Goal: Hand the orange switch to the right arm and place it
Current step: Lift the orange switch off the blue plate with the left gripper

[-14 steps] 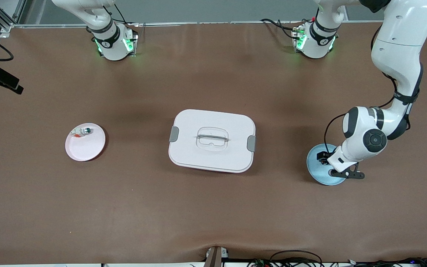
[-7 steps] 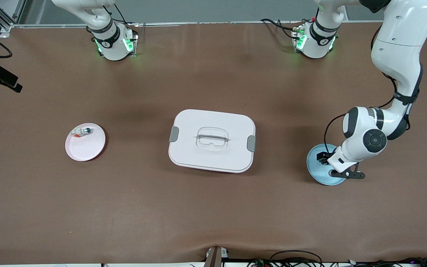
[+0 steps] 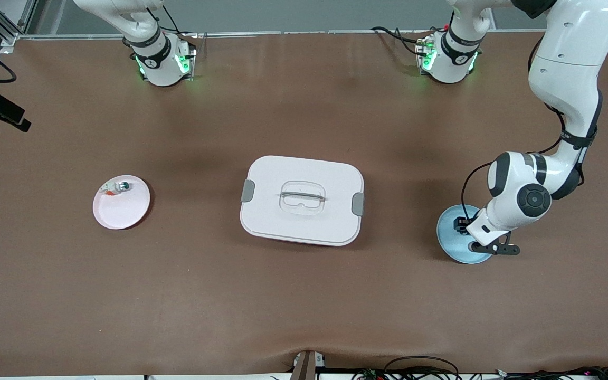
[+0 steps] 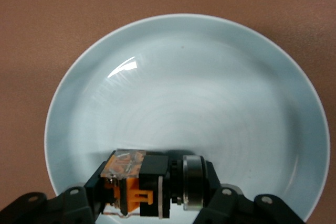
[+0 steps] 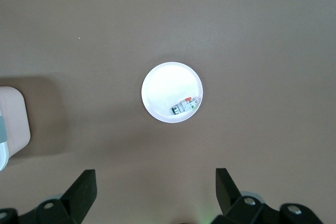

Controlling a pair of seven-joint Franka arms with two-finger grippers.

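sitting toward the right arm's end of the table, a pink plate holds a small white-and-green piece, with the right gripper spread wide high above it. a white lidded box sits mid-table. over the blue plate, the left gripper is clamped on the orange switch.

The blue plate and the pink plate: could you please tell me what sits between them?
In the front view, the white lidded box sits between the blue plate and the pink plate.
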